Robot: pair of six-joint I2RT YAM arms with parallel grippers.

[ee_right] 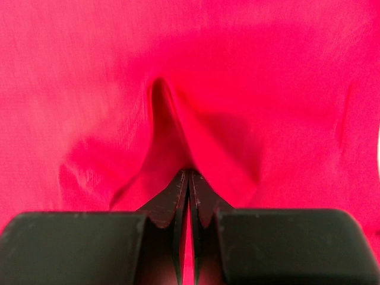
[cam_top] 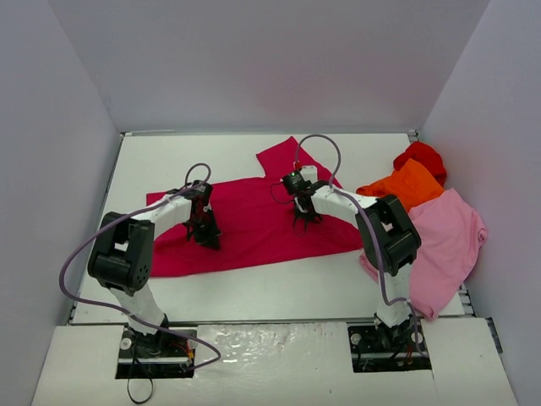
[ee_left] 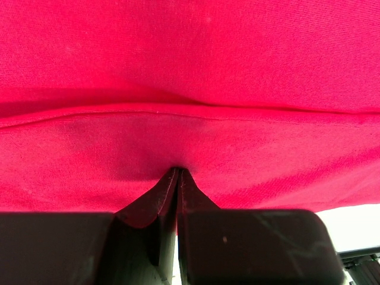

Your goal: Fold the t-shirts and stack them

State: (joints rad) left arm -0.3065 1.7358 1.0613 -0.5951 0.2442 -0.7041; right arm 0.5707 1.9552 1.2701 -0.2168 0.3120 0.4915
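Left gripper and right gripper are each shown pinched together on a fold of the raspberry-red t-shirt, which is spread beneath both. Its long axis runs from gripper to gripper. The other t-shirts are heaped just outboard of the right gripper.

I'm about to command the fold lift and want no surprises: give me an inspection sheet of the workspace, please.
Surface: white table, no stains seen.
Job's things: raspberry-red t-shirt spread out at centre; orange t-shirt, bright red t-shirt and pale pink t-shirt bunched together at the right.
Clutter: nothing seen.
Grippers: left gripper and right gripper both shut, each pinching a pucker of the raspberry-red t-shirt.
Cables: a purple cable loops along each arm; no snag visible.
Surroundings: plain white walls on three sides.
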